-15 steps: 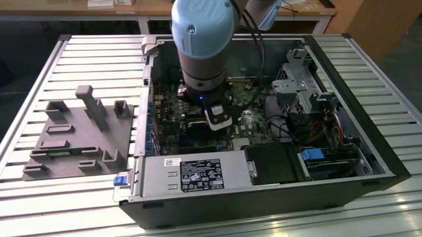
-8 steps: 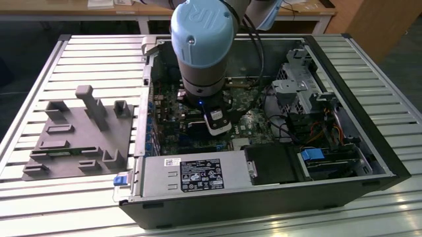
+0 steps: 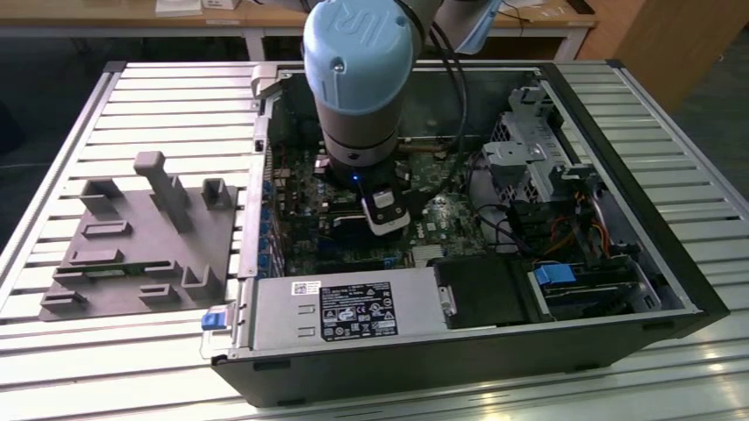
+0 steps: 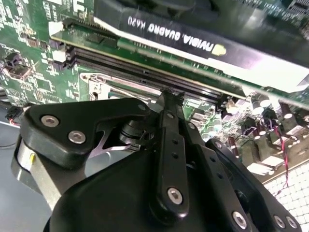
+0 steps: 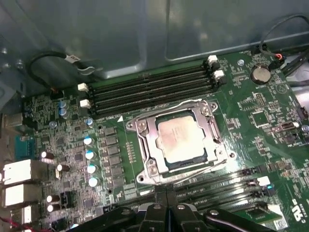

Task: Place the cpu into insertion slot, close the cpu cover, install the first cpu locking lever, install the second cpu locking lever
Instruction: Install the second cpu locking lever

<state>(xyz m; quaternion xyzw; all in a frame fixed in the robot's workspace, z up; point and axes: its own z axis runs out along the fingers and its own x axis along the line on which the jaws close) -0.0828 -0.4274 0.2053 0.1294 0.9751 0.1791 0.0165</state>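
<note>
In the first wrist view the cpu (image 5: 181, 140), a dull silver square chip, lies seated in the insertion slot (image 5: 163, 160) on the green board. The cpu cover (image 5: 145, 145), a silver frame plate, lies flat around the chip. A thin wire locking lever (image 5: 203, 169) runs along the socket edge nearest the gripper and stands slightly off the frame. My gripper (image 5: 162, 195) hangs just beside that edge with its black fingers together. The second wrist view has the gripper (image 4: 169, 94) at the socket's metal frame (image 4: 96, 84). In the exterior view the gripper (image 3: 387, 215) is down inside the computer case.
Long black memory slots (image 5: 149, 89) flank the socket. A graphics card (image 4: 193, 43) stands close by. The case walls, power supply (image 3: 351, 307), drive cage (image 3: 527, 158) and cables (image 3: 515, 228) hem the arm in. A grey fixture plate (image 3: 140, 237) lies at the exterior view's left.
</note>
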